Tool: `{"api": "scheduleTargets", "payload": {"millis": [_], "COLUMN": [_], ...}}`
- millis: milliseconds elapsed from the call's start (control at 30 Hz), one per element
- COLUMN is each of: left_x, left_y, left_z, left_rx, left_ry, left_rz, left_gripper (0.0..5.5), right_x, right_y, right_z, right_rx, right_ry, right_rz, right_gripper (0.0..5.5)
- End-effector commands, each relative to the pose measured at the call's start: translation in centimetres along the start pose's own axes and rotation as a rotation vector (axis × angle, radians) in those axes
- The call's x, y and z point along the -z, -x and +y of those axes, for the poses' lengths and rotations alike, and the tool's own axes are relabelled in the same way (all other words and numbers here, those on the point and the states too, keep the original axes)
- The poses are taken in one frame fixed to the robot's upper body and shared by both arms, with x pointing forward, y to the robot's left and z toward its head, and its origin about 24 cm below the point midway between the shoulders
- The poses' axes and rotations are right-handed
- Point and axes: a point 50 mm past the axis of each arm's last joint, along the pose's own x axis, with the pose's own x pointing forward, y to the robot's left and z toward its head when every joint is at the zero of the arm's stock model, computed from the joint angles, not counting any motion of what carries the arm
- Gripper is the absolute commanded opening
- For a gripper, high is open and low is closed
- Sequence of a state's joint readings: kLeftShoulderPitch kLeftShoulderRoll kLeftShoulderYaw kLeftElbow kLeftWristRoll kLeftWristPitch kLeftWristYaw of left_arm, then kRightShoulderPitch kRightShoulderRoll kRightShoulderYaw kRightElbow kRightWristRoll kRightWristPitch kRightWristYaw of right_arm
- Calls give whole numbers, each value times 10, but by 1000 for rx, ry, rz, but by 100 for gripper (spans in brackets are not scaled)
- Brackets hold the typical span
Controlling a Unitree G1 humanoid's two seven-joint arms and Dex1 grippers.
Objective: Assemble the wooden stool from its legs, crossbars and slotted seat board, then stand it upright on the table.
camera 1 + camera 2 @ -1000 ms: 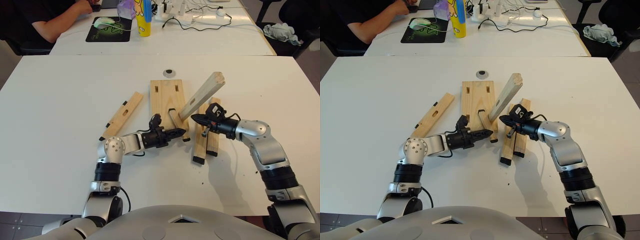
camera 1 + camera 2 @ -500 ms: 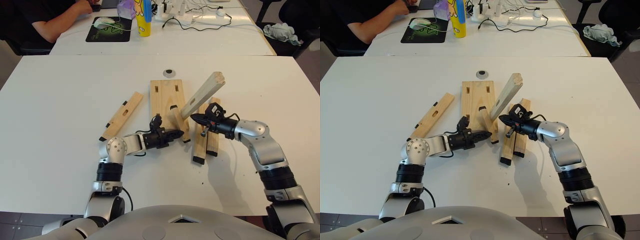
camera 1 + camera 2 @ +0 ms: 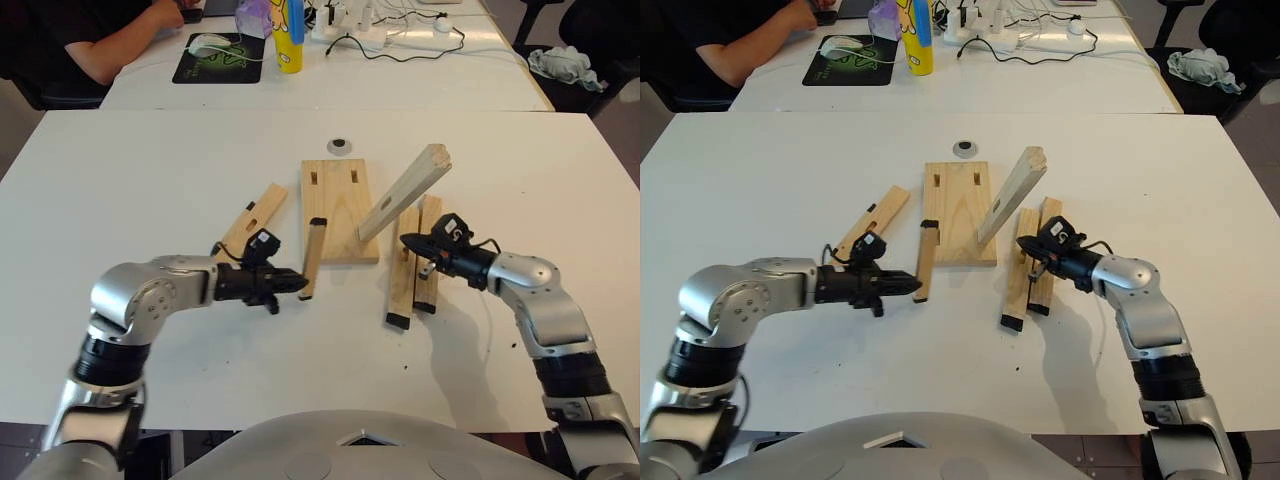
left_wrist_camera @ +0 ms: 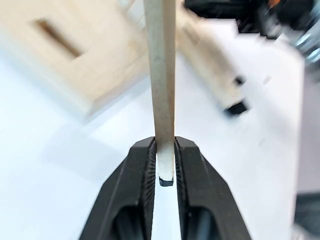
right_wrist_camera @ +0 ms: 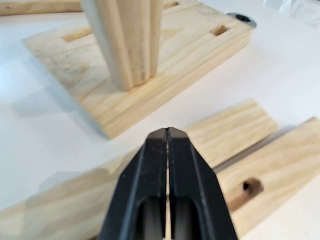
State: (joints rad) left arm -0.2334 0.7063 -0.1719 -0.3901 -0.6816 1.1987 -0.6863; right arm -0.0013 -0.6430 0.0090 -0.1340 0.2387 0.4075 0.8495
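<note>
White table [image 3: 150, 170], left claw [image 3: 298, 283] gripping crossbar [image 3: 313, 258]

Pale seat board [image 3: 338, 215], black left pincer [image 3: 298, 284]

Head eyes look down over the white table [image 3: 120, 180]; both close, low wrist cameras share the pale slotted wooden seat board [image 5: 200, 45].

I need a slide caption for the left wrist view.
The left gripper shut on one end of a wooden crossbar, slotted seat board beyond.
</note>
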Motion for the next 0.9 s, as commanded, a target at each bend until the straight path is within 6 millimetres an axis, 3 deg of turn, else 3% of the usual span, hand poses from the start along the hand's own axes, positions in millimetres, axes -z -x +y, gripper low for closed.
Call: {"api": "scheduleTargets", "payload": {"millis": [33,133,300,467,633,900], "left_x": [-1,4,8,12,18,33], "left_y": [15,15,-3,-20,-30,-35], "left_z": [3,1,-4,-4,-5,-4], "left_rx": [-2,5,35,25,-15,-121], "left_ry": [-129,-176,-229,-269,-290,-361], "left_rz": [63,96,131,157,152,126], "left_gripper": [41,41,41,41,41,41], "right_x": [-1,-20,-48,-66,-63,-34], "right_y": [30,23,-17,-35,-40,-50], "right_z": [22,43,79,92,94,75], "right_rx": [-235,-380,-417,-412,-395,-217], "right_ry": [-100,-182,-211,-204,-155,33], "right_rz": [3,-111,-286,-343,-291,-105], "right_gripper": [0,0,0,0,0,0]}}
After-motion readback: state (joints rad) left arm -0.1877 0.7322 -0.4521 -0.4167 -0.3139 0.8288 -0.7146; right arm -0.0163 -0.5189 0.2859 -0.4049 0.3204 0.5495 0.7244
